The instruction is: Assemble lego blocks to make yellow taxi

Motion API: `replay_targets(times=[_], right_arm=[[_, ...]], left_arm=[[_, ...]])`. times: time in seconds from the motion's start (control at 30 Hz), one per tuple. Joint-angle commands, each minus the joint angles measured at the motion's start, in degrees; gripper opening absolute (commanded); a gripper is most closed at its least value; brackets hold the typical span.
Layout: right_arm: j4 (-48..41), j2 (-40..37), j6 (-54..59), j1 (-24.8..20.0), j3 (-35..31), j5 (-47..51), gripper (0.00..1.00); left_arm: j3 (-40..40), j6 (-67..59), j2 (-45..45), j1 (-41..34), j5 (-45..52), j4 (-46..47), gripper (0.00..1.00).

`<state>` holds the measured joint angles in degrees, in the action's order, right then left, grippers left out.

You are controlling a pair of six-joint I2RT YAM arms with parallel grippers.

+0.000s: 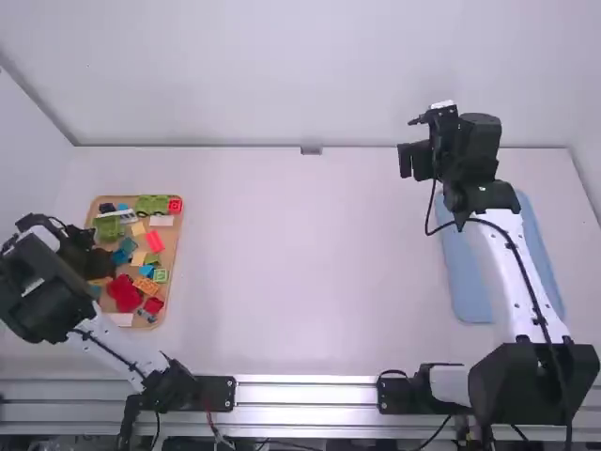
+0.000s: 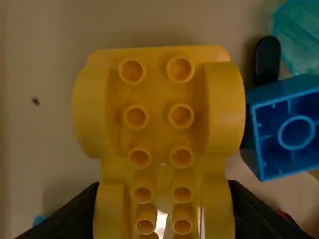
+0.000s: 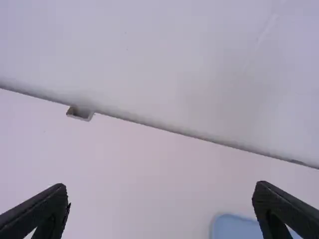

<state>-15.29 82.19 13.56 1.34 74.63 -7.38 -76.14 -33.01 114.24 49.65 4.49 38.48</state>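
While right claw point(image 1: 416, 141) gapes wide, yellow studded block point(image 2: 157, 107) sits clamped between left claw's point(image 1: 92, 258) fingers.

A robotics lab, by the look of it. A left robot arm point(image 1: 122, 359) and a right robot arm point(image 1: 507, 277), white with black joints, stand at a white tabletop point(image 1: 300, 282), bases at a silvery metal rail point(image 1: 305, 393). Black cables point(image 1: 537, 296) run along them. Plain white walls point(image 1: 263, 75) enclose the tabletop's back and sides.
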Motion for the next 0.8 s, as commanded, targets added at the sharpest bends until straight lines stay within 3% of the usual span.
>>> replay_targets(times=[0.0, 0.23, 0.4, 0.47, 0.6, 0.77], right_arm=[[-0.07, 0.28, 0.02, 0.22, 1.84, -0.31, 0.98], [0.11, 0.28, 0.00, 0.20, 1.84, -0.31, 0.98], [0.11, 0.28, 0.00, 0.22, 1.84, -0.33, 0.98], [0.11, 0.28, -0.02, 0.20, 1.84, -0.31, 0.98], [0.09, 0.28, -0.04, 0.22, 1.84, -0.31, 0.98], [0.02, 0.28, -0.04, 0.22, 1.84, -0.31, 0.98]], left_arm=[[-5.64, 2.19, 0.31, -0.13, 0.68, 3.43, 0.42], [-18.14, 6.62, -1.49, -2.23, 1.75, 16.70, 0.32], [-16.33, 6.71, -7.72, -8.55, 2.38, 16.81, 0.15], [-14.88, 6.69, -9.73, -10.97, 2.32, 16.22, 0.15], [-8.15, 6.16, -17.00, -23.58, 1.05, 11.96, 0.14], [-4.76, 2.34, -18.91, -40.70, 1.01, 11.45, 0.15]])
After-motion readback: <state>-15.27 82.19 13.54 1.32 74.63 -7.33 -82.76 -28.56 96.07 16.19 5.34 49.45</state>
